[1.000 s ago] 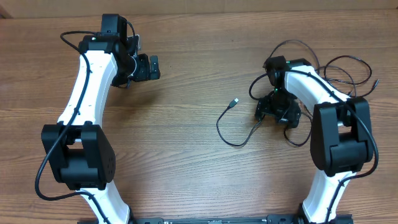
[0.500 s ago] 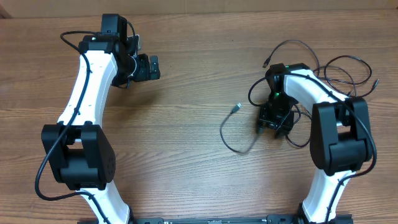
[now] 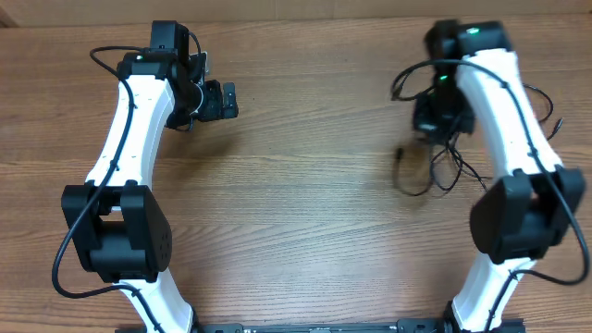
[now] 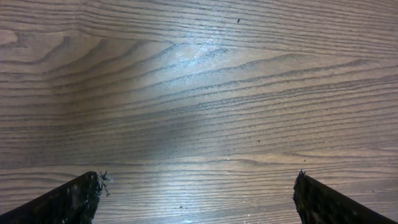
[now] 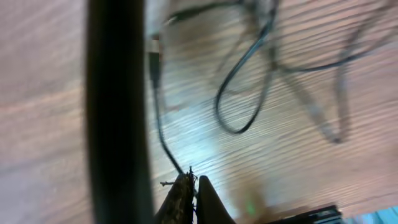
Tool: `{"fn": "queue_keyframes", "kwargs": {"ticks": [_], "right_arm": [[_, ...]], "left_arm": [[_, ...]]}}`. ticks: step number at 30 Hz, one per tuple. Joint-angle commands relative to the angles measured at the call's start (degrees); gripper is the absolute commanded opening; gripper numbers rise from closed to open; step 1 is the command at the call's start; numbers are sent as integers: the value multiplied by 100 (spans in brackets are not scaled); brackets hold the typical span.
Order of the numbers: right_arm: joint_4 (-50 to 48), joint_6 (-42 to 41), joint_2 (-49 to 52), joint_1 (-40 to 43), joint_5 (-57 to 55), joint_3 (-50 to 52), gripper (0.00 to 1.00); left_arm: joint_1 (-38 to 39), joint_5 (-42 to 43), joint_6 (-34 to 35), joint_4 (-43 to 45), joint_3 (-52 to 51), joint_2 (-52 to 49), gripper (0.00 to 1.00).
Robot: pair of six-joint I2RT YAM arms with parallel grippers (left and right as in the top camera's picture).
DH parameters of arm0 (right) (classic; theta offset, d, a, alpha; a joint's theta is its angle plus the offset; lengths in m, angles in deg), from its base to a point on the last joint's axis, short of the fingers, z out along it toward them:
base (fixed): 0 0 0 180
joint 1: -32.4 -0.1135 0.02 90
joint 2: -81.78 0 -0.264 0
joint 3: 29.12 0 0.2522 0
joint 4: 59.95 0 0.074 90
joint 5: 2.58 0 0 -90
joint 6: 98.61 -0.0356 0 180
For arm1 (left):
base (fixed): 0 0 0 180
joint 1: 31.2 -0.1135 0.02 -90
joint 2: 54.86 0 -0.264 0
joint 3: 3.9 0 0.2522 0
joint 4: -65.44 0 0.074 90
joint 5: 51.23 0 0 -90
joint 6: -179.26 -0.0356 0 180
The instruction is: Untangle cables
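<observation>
Right tool [image 5: 189, 190] is clenched, apparently on one strand of the cables [image 3: 439, 162] at the table's [image 3: 305, 213] right side. Left tool [image 4: 198, 186] stands released, idle. Hazard: pulling may tighten the knot.

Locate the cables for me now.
Overhead view: the cables sit at the table's right side, bunched beside the right arm, with one strand pinched in the shut right gripper.

a wooden table [image 3: 296, 240] fills the whole scene, its brown grain running left to right in wavy lines. soft light leaves a pale sheen [image 4: 205, 56] at top centre.
</observation>
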Motion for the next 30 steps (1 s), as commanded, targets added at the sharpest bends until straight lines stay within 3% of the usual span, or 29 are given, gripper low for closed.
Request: {"fn": "queue_keyframes", "kwargs": {"ticks": [1, 17, 20, 21, 24, 26, 27, 30], "right_arm": [[-94, -173, -380, 466, -476, -188, 4], [-1161, -155, -409, 2354, -474, -175, 4], [-1215, -155, -409, 2509, -474, -175, 8], [-1204, -155, -409, 2551, -474, -175, 14], [-1191, -155, -409, 2568, -474, -175, 63], [-1191, -153, -409, 2568, -474, -175, 82], [-1191, -155, -409, 2568, -474, -175, 90], [-1191, -155, -409, 2568, -461, -175, 99]], "left_arm": [[39, 26, 81, 9, -20, -52, 99], [39, 26, 81, 7, -20, -52, 99], [39, 26, 81, 9, -20, -52, 100], [39, 26, 81, 7, -20, -52, 100], [39, 26, 81, 7, -20, -52, 100], [39, 26, 81, 7, -20, -52, 100], [39, 26, 81, 9, -20, -52, 100], [39, 26, 81, 7, -20, -52, 100]]}}
